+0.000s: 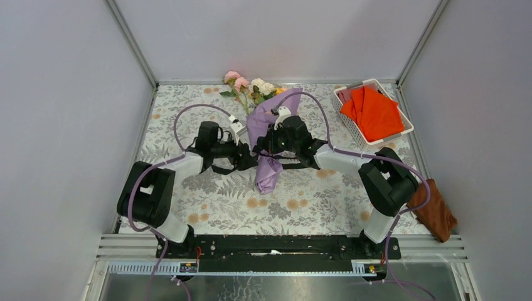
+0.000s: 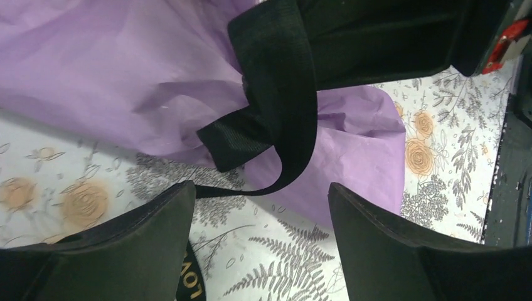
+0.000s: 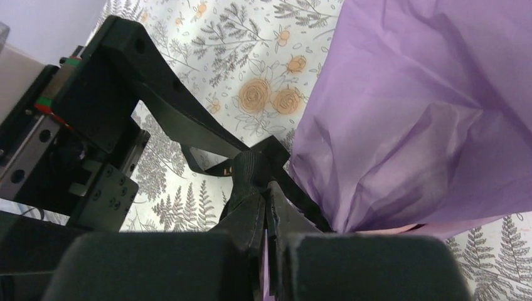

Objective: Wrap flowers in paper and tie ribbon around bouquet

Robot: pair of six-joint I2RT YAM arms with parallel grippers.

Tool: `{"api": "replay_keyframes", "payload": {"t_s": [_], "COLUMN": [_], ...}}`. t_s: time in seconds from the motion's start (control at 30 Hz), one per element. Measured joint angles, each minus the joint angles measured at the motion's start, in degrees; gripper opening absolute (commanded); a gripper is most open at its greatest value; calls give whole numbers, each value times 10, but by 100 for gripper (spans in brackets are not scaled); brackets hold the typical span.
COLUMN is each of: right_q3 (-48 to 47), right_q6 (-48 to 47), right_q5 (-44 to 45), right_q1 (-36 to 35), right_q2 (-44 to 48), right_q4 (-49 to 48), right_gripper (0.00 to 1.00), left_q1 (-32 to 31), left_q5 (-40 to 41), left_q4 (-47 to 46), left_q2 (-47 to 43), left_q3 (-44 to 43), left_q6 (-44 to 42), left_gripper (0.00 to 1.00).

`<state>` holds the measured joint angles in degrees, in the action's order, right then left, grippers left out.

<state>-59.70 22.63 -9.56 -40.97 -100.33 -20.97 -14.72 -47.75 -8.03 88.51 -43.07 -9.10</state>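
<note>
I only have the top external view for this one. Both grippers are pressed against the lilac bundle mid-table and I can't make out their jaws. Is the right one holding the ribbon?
Observer: Yes. In the right wrist view the right gripper is shut on the ribbon, close beside the paper.
Operator: And the left one?
Observer: The left gripper is open and grips nothing. The ribbon crosses over itself on the paper just ahead of it.
Operator: Is that crossing pulled tight?
Observer: It looks loose. In the left wrist view the loop's lower bend curves away from the paper.
</note>
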Motion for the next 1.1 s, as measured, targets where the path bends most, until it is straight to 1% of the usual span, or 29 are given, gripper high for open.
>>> {"api": "replay_keyframes", "payload": {"t_s": [0.1,0.2,0.27,0.4,0.43,0.5,0.6,0.63,0.8,0.87,0.9,1.1], "right_q3": [0,-1,-5,-18,-22,-25,-27,-28,-28,-28,-28,-28], "right_q6": [-8,-17,-26,-41,-45,-51,-57,-59,-61,-61,-61,-59], "right_q5": [-2,-7,-11,-21,-22,-23,-29,-33,-52,-60,-64,-94], "right_q1": [0,0,0,0,0,0,0,0,3,6,8,27], "right_q2": [0,0,0,0,0,0,0,0,0,0,0,1], "right_q4": [15,29,41,51,53,53,56,57,56,55,55,64], "right_gripper": [0,0,0,0,0,0,0,0,0,0,2,42], "left_q1": [-5,-7,-8,-10,-10,-10,-10,-11,-22,-29,-32,-43], "left_q5": [-12,-3,6,18,18,17,15,13,1,0,-2,-7], "left_q4": [-114,-193,-234,-285,-294,-307,-324,-327,-344,-352,-354,-365], "left_q2": [19,38,46,60,64,73,89,93,100,100,101,102], "left_q3": [45,63,69,70,70,70,67,66,66,65,65,65], "left_q6": [40,64,70,71,68,57,49,48,43,43,44,52], "left_gripper": [77,66,63,59,53,45,44,41,21,5,0,0]}}
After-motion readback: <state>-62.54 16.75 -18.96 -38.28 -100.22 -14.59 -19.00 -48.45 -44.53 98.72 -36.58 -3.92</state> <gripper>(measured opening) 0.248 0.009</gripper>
